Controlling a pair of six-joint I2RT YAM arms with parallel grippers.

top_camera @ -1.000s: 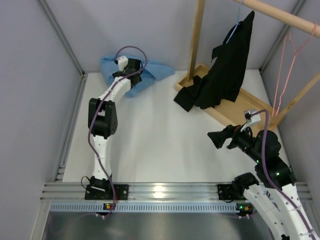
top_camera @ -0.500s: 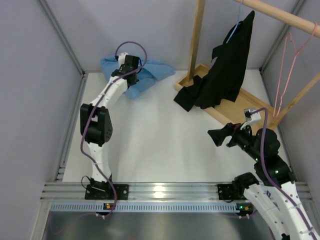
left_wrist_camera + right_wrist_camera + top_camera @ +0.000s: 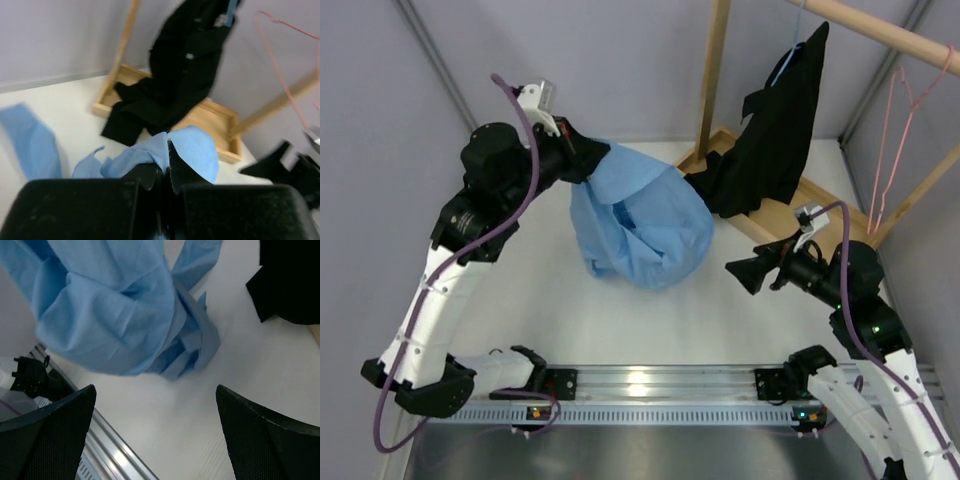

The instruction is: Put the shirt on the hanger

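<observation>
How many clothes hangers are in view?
2. The pink hanger hangs bare on the wooden rod, far right; the light blue hanger, mostly hidden, carries the black garment beside it.

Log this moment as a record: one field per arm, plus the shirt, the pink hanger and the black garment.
left gripper: shut on the shirt, holding a bunched edge up above the table
right gripper: open, empty, beside the shirt and pointing toward it
shirt: crumpled bundle hanging from the left gripper
hanger: pink wire, hooked on the wooden rail, bare
black garment: on a light blue hanger on the same rail
task state: shirt not yet on the hanger
</observation>
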